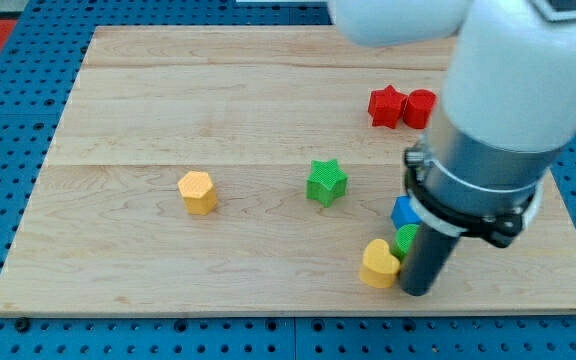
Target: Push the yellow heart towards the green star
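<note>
The yellow heart (378,265) lies near the view's bottom, right of centre. The green star (326,182) sits up and to the left of it, with a gap between them. My tip (417,292) is on the board right beside the heart's right side, touching or almost touching it. The arm's wide grey body (488,130) rises above the rod and hides part of the board at the view's right.
A yellow hexagon block (198,192) lies at the view's left. A red star (386,106) and a red block (419,108) sit at the upper right. A blue block (404,212) and a green block (405,240) lie just above the heart, partly hidden by the arm.
</note>
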{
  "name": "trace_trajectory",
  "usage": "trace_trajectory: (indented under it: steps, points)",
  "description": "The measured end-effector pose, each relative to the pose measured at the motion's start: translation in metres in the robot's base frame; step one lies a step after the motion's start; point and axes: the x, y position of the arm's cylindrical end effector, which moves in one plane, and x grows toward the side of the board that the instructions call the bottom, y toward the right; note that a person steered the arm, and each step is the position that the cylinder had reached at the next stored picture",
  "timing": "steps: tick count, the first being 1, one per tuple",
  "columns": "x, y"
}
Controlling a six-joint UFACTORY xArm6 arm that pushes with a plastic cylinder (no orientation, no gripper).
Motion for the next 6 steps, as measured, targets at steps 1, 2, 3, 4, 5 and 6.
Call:
trace_trajectory:
  steps: [1, 2, 3, 4, 5, 6]
  points:
    - [-0.002, -0.025]
    - [-0.008, -0.038]
    - [-0.013, -0.057]
    - [-0.017, -0.080]
    - [-0.021, -0.084]
    - [-0.020, -0.060]
